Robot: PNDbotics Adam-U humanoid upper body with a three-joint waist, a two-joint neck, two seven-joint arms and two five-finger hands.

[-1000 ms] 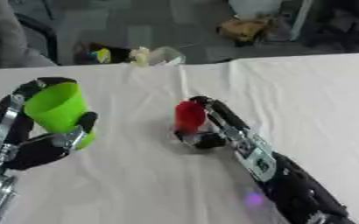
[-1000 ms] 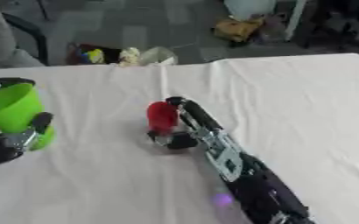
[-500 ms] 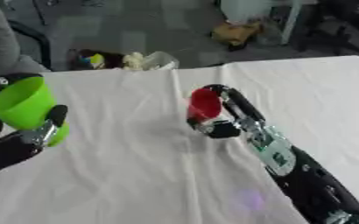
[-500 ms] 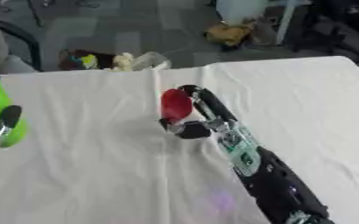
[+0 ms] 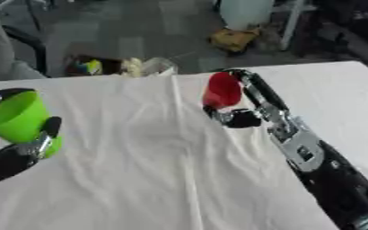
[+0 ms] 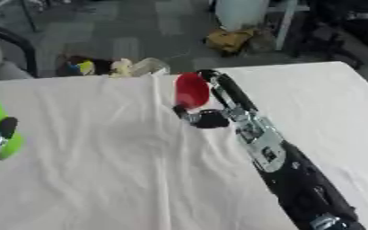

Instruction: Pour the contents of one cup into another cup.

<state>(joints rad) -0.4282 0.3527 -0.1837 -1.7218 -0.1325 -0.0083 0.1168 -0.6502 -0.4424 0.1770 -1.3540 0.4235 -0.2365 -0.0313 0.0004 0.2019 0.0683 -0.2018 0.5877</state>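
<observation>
In the left eye view, the right hand (image 5: 238, 114) reaches in from the lower right across the white tablecloth (image 5: 155, 170), its fingers curled round the red cup (image 5: 221, 90), with the thumb under the cup's lower end. The cup sits high in the hand near the far edge of the table; it seems tilted a little to the left, though the blur makes that hard to be sure of. At the left edge, the left hand (image 5: 18, 155) has its fingers wrapped round the green cup (image 5: 18, 119), which is tilted with its open mouth up, to the left and slightly toward the camera. The two cups are well apart, with bare cloth between them. Beyond the table, on the grey floor, lie some small yellow and clear things (image 5: 124, 67) that I cannot make out

In the right eye view, the red cup and the right hand appear nearer the middle, the black and silver forearm (image 6: 273, 157) running down to the lower right corner. Only a slice of the green cup and one dark finger on it show at the left border
</observation>
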